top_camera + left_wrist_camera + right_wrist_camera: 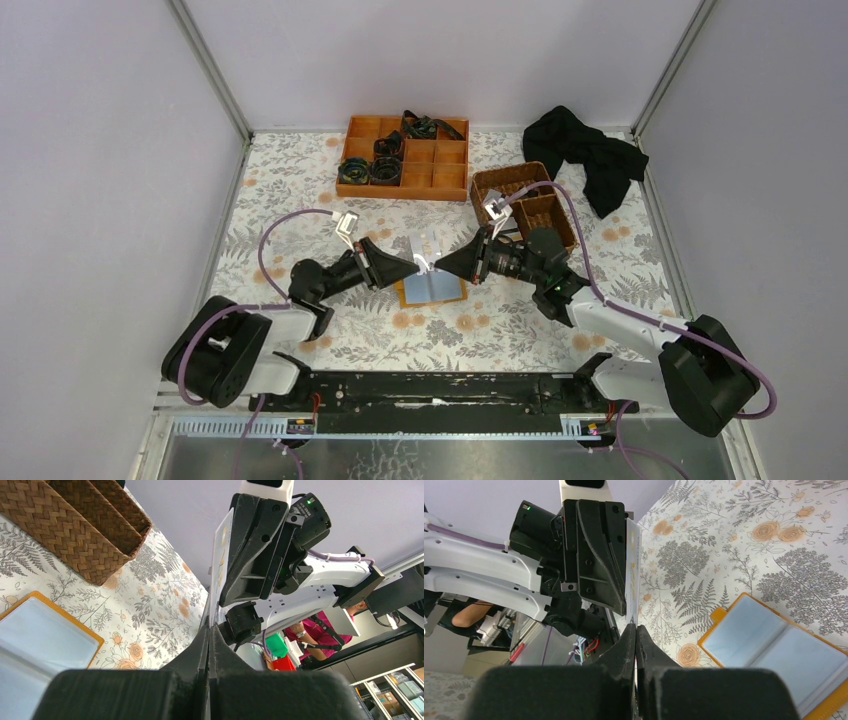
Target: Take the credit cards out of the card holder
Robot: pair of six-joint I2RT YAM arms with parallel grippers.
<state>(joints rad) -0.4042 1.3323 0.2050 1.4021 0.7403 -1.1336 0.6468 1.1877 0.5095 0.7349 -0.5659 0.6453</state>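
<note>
Card holder (pixel 432 291) lay open and flat in the middle of the table (pixel 290 215). High above it the left gripper (pixel 417 264) and right gripper (pixel 438 267) faced each other tip to tip, both pinched tight on one upright white credit card (pixel 425 248). Beyond, a wicker basket (pixel 525 195) and orange tray (pixel 405 160) sat by the far edge

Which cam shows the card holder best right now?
Right wrist: the card holder lies open, both pale leaves and orange rim close up, one corner cropped. Top view shows the card holder small and far off. Left wrist catches only one end.
</note>
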